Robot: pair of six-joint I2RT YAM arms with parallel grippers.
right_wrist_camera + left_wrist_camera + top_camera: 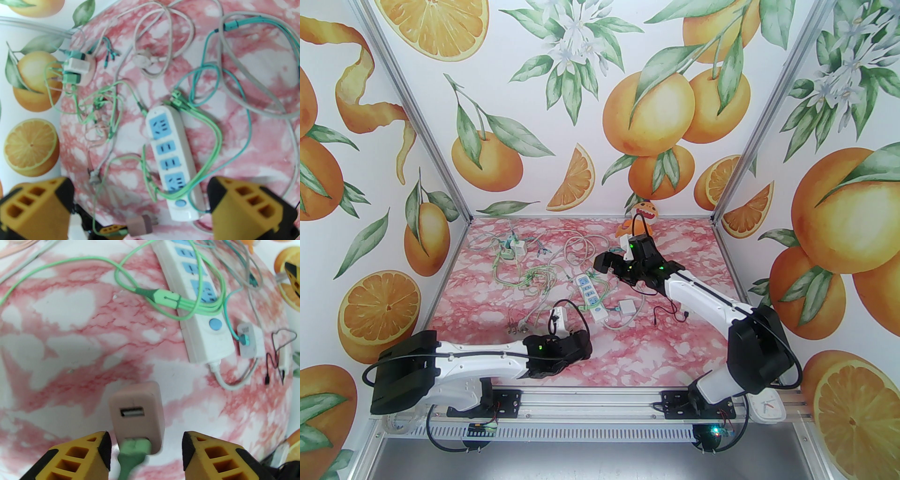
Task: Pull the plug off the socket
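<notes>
Up close, left claw (pixel 146 444) gapes around pink adapter (pixel 138 413), green plug (pixel 134 448) seated. Right claw (pixel 140 192) wide, empty, above power strip (pixel 172 161).

The pink-marbled desk (pixel 703 267) sits inside walls (pixel 647 112) printed with oranges. An orange toy (pixel 644 213) stands at the far edge. At far left, a cluster of white and green adapters (pixel 76 68) lies among thin cords. Toward the right lies a white square adapter (pixel 250 340) with a teal connector plugged in, and a thin black cable (pixel 267 380) just beside it. A small white clock (pixel 764 408) rests at the near right corner.
</notes>
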